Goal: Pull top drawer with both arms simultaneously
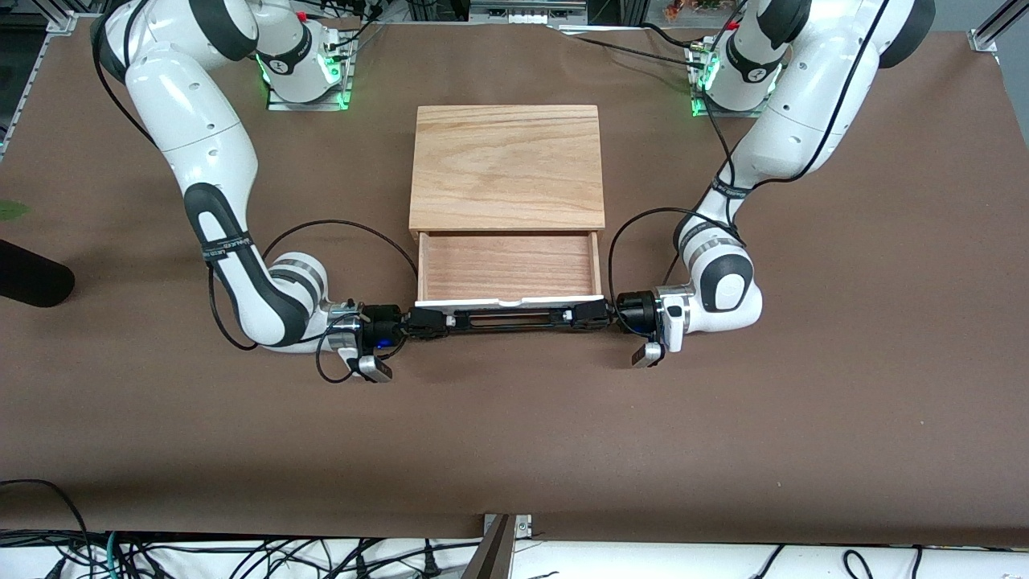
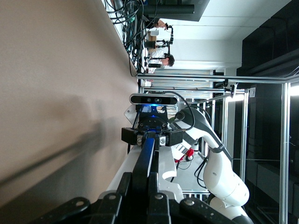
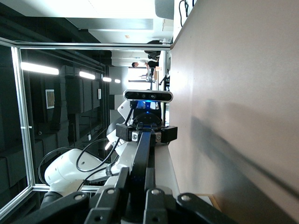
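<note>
The top drawer (image 1: 509, 265) stands pulled out of the wood cabinet (image 1: 507, 167), its light wood interior showing. Its white front panel (image 1: 508, 303) carries the long black bar handle (image 1: 506, 319). My left gripper (image 1: 593, 317) is shut on the handle's end toward the left arm's side. My right gripper (image 1: 426, 323) is shut on the other end. In the left wrist view the fingers (image 2: 122, 185) clamp the handle (image 2: 146, 151), with the right gripper farther along it. In the right wrist view the fingers (image 3: 122, 179) clamp the handle (image 3: 142, 149).
The brown table (image 1: 514, 434) lies bare nearer the front camera than the drawer. The arm bases (image 1: 305, 72) stand at the table's back edge. A dark object (image 1: 32, 277) lies at the right arm's end of the table. Cables hang along the front edge.
</note>
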`<state>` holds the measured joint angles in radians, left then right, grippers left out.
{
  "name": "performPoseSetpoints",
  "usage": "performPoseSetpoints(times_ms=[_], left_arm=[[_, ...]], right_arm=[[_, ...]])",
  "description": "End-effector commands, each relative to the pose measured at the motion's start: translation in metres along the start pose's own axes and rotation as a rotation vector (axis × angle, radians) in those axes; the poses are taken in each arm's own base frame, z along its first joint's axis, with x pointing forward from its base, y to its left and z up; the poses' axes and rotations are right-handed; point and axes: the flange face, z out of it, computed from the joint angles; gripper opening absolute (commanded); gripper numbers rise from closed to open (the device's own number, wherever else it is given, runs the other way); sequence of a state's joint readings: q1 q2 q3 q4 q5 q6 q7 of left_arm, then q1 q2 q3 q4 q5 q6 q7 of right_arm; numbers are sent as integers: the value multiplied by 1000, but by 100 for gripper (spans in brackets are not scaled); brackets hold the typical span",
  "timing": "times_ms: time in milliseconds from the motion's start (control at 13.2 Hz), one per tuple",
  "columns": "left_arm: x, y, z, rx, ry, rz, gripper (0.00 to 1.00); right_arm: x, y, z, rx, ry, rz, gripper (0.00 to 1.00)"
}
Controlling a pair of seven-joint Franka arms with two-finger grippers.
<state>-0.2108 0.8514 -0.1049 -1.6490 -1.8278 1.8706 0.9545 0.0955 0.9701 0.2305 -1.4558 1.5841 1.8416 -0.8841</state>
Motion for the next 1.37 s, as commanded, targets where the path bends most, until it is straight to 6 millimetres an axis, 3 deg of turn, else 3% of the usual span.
performPoseSetpoints(times_ms=[0,228,456,532,684,759,835,911,1063,1139,1291], left_arm=[[4,-36,-17,74,75,-84,0],[0,-39,-15,75,74,-79,2],[-4,-43,-16,78,74,-86,11],[-5,-44,-17,80,74,-89,19],[-10,-47,-18,84,73,-99,43],[-11,-45,-19,84,73,-100,45],[-10,-43,-20,83,75,-99,46],[-12,-42,-19,82,74,-102,49],[-8,-34,-21,78,79,-111,49],[-7,-31,-22,76,80,-118,55],[-7,-24,-23,74,81,-120,100]], right_arm=[[42,-33,-46,83,106,-21,0],[41,-30,-46,85,102,-26,0],[41,-29,-46,86,101,-25,0],[41,-30,-46,86,101,-27,0],[41,-31,-47,88,100,-19,0],[41,-31,-47,88,98,-17,5],[41,-32,-48,87,97,-17,38],[40,-30,-48,84,95,-20,99],[38,-28,-48,62,74,-26,100],[38,-28,-48,59,71,-26,100],[40,-35,-49,54,67,-32,100]])
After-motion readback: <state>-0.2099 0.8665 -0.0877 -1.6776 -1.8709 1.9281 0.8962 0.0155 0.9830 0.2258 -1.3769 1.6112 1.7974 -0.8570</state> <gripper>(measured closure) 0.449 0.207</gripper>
